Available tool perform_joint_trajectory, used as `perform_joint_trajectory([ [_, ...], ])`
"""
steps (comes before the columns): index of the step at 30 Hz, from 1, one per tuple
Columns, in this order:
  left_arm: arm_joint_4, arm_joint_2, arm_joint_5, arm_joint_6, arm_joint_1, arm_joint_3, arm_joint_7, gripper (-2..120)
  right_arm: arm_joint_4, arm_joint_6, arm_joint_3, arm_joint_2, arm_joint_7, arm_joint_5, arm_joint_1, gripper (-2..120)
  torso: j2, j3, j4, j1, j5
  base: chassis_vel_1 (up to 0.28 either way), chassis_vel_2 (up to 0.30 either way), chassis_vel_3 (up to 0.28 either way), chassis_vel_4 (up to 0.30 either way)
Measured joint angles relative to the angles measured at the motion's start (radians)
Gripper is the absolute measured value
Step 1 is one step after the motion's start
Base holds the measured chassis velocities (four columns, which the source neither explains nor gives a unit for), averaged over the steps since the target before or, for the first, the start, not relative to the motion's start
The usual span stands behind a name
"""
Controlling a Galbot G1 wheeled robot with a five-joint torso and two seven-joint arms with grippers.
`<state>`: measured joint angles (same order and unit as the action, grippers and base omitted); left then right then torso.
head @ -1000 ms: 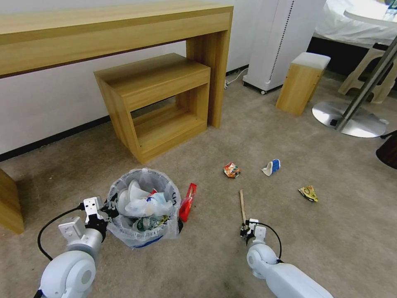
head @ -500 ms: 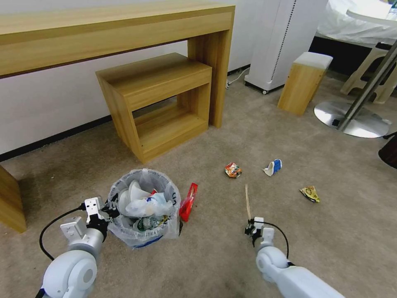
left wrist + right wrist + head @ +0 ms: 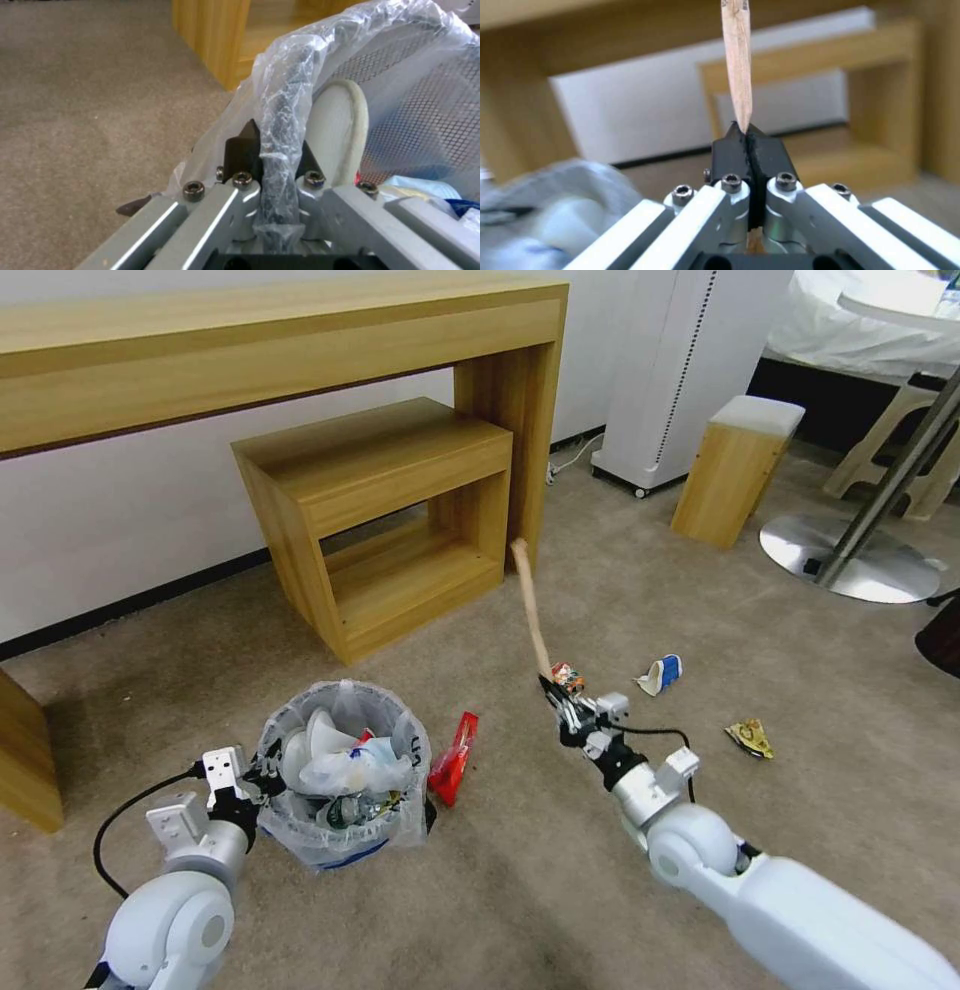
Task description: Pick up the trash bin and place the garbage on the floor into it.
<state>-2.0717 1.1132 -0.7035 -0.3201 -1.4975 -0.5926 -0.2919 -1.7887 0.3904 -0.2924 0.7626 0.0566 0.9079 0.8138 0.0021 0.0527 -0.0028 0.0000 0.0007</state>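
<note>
The trash bin [image 3: 345, 770] stands on the beige floor [image 3: 560, 870], lined with a crinkly bag and holding slippers and other litter. My left gripper [image 3: 262, 780] is shut on its bag-covered rim [image 3: 282, 123]. My right gripper [image 3: 556, 698] is raised above the floor, shut on the wooden stick [image 3: 530, 605], which points up and away from it; the right wrist view shows the wooden stick [image 3: 737, 60] pinched between the black fingertips [image 3: 730, 146]. On the floor lie a red wrapper [image 3: 453, 760] beside the bin, a crumpled orange packet [image 3: 568, 676], a blue-white paper cup [image 3: 660, 673] and a yellow packet [image 3: 750, 737].
A wooden desk [image 3: 280, 350] with a low wooden shelf unit [image 3: 380, 520] under it stands behind the bin. A white appliance [image 3: 690, 360], a small wooden stool [image 3: 735, 470] and a round metal table base [image 3: 850, 555] are at the back right.
My right gripper has lifted the wooden stick off the floor and swung up and left towards the bin. The left gripper and the bin have stayed put.
</note>
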Motion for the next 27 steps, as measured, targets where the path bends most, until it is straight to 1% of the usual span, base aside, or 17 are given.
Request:
perform_joint_trajectory([
  [2, -0.002, 0.001, 0.0, -0.002, 0.0, 0.002, -0.001, 2, -0.027, 0.011, -0.062, -0.012, 0.034, -0.005, -0.076, 0, 0.0, 0.0, 0.0003, 0.0, 0.0, 0.0, 0.0, 0.0, 0.0],
  [3, -0.002, 0.001, 0.0, -0.002, 0.0, 0.002, -0.001, 2, -0.027, 0.011, -0.062, -0.012, 0.034, -0.005, -0.076, 0, 0.0, 0.0, 0.0003, 0.0, 0.0, 0.0, 0.0, 0.0, 0.0],
  [5, -0.007, 0.001, 0.0, -0.002, 0.0, 0.002, -0.003, 2, -0.046, 0.012, -0.12, -0.017, 0.049, -0.005, -0.137, 0, 0.0, 0.0, 0.0006, 0.0, -0.0001, 0.0, 0.0, 0.0, 0.0],
  [6, -0.007, 0.001, 0.0, -0.002, 0.0, 0.002, -0.003, 2, -0.046, 0.012, -0.12, -0.017, 0.049, -0.005, -0.137, 0, 0.0, 0.0, 0.0006, 0.0, -0.0001, 0.0, 0.0, 0.0, 0.0],
  [9, -0.017, 0.001, -0.002, -0.005, -0.002, 0.0, -0.004, 2, -0.063, 0.007, -0.207, -0.011, 0.065, 0.0, -0.221, 0, 0.0, 0.0, 0.0003, 0.0, -0.0002, 0.0, 0.0, 0.0, 0.0],
  [10, -0.017, 0.001, -0.002, -0.005, -0.002, 0.0, -0.004, 2, -0.063, 0.007, -0.207, -0.011, 0.065, 0.0, -0.221, 0, 0.0, 0.0, 0.0003, 0.0, -0.0002, 0.0, 0.0, 0.0, 0.0],
  [13, -0.026, 0.002, -0.003, -0.005, -0.008, -0.006, -0.005, 2, -0.053, 0.006, -0.276, 0.002, 0.068, -0.001, -0.264, 0, 0.0, 0.0, 0.0004, 0.0, -0.0002, 0.0, 0.0, 0.0, 0.0],
  [14, -0.026, 0.002, -0.003, -0.005, -0.008, -0.006, -0.005, 2, -0.053, 0.006, -0.276, 0.002, 0.068, -0.001, -0.264, 0, 0.0, 0.0, 0.0004, 0.0, -0.0002, 0.0, 0.0, 0.0, 0.0],
  [17, -0.037, 0.002, -0.003, -0.005, -0.015, -0.007, -0.005, 2, -0.01, 0.006, -0.33, 0.024, 0.067, -0.02, -0.286, 0, 0.0, 0.0, 0.0003, 0.0, -0.0001, 0.0, 0.0, 0.0, 0.0],
  [18, -0.037, 0.002, -0.003, -0.005, -0.015, -0.007, -0.005, 2, -0.01, 0.006, -0.33, 0.024, 0.067, -0.02, -0.286, 0, 0.0, 0.0, 0.0003, 0.0, -0.0001, 0.0, 0.0, 0.0, 0.0],
  [20, -0.046, 0.002, -0.004, -0.005, -0.018, -0.007, -0.005, 2, 0.025, 0.01, -0.361, 0.041, 0.063, -0.037, -0.298, 0, 0.0, 0.0, 0.0003, 0.0, 0.0, 0.0, 0.0, 0.0, 0.0],
  [27, -0.055, 0.003, -0.005, -0.006, -0.02, -0.006, -0.005, 2, 0.055, 0.01, -0.384, 0.058, 0.057, -0.049, -0.304, 0, 0.0, 0.0, 0.0003, 0.0, 0.0, 0.0, 0.0, 0.0, 0.0],
])
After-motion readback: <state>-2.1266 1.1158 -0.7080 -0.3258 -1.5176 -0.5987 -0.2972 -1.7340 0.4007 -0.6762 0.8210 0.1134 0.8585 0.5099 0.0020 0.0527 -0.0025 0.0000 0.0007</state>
